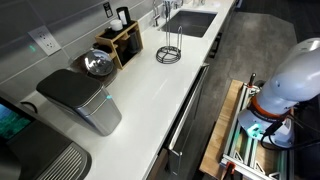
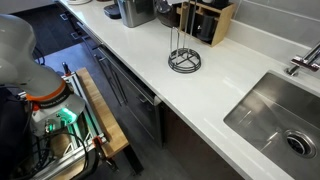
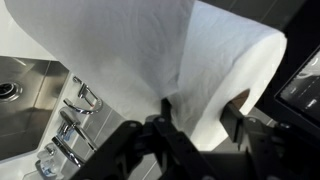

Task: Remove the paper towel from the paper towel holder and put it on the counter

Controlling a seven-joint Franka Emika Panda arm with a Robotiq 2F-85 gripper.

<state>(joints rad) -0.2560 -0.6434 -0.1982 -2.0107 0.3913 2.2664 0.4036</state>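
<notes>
The paper towel (image 3: 140,55) is off its stand and clamped in the robot's tool (image 3: 200,112). In the wrist view the dark fingers (image 3: 165,108) are closed against the thick white roll near its open end, and the roll fills most of that picture. Behind the roll in the wrist view are a steel sink (image 3: 20,85) and a chrome faucet (image 3: 70,125). The roll is clear of the worktop. In both exterior views the paper towel holder (image 1: 170,52) (image 2: 184,60) stands upright on the white worktop (image 1: 150,95) (image 2: 130,60), its thin wire post bare above the ring base. It is about midway between the front and back edges and near the sink (image 1: 190,22) (image 2: 275,115). A wooden rack (image 1: 122,40) (image 2: 212,20) sits at the back edge, just beyond the holder. Farther along that edge in an exterior view are a metal bowl (image 1: 97,63) and a grey bin (image 1: 80,100).
</notes>
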